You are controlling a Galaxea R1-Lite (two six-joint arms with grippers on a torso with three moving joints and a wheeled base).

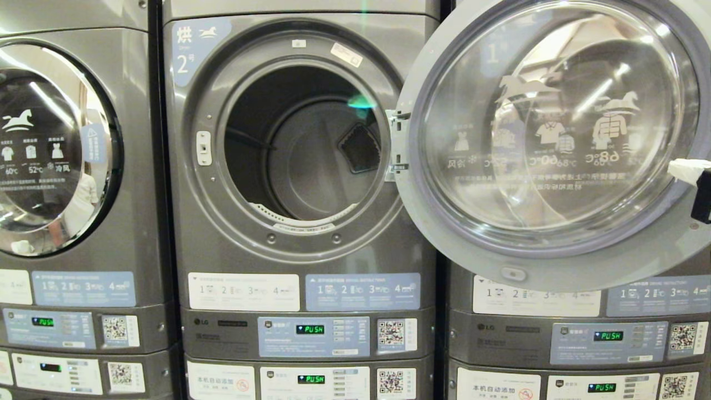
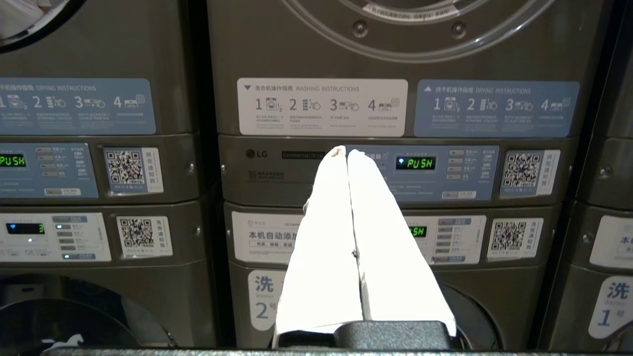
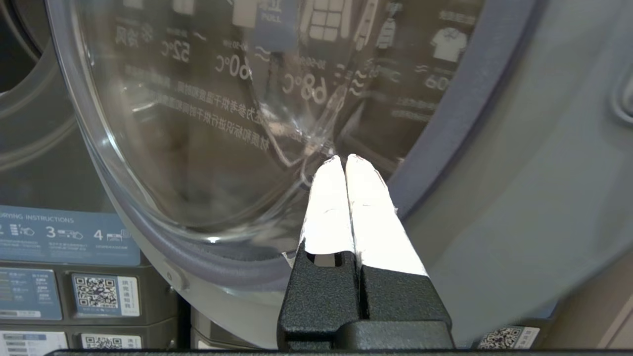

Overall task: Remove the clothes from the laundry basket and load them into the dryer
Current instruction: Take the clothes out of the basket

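Gaping round steel drum of dryer 2 (image 1: 303, 144), glass-domed door (image 1: 555, 133) at right; right gripper (image 3: 344, 159) pressed together, left gripper (image 2: 346, 151) likewise.

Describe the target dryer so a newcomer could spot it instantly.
In the wall of stacked grey machines, take the middle column, top unit: the dryer marked 2. Its round door is swung fully open to the right, exposing the empty drum; the left neighbour's is shut.
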